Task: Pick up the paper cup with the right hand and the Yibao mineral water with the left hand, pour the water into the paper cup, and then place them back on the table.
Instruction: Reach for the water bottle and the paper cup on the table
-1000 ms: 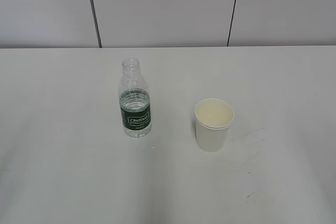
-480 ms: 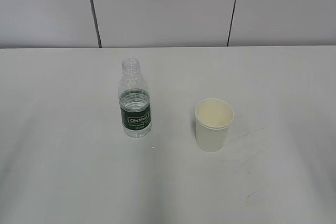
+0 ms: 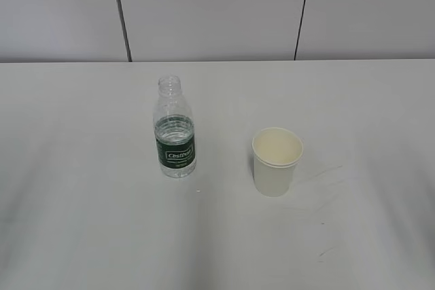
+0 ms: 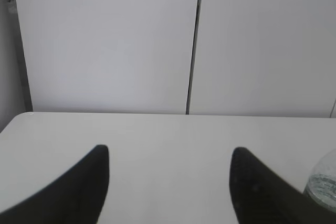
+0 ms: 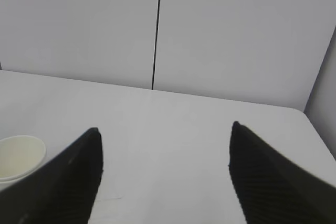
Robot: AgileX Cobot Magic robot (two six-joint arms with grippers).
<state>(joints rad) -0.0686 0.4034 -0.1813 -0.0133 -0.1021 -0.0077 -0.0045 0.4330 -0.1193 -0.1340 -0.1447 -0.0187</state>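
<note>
The Yibao mineral water (image 3: 175,130), a clear capless bottle with a dark green label, stands upright on the white table (image 3: 81,222), left of centre. The white paper cup (image 3: 276,161) stands upright to its right. Neither gripper shows in the exterior view. In the left wrist view my left gripper (image 4: 168,153) is open and empty over bare table, with the bottle (image 4: 323,182) at the right edge, beyond the right finger. In the right wrist view my right gripper (image 5: 165,132) is open and empty, with the cup (image 5: 20,157) at the far left, beyond the left finger.
A grey panelled wall (image 3: 217,11) with dark vertical seams stands behind the table's far edge. Faint scuff marks (image 3: 326,181) lie on the table right of the cup.
</note>
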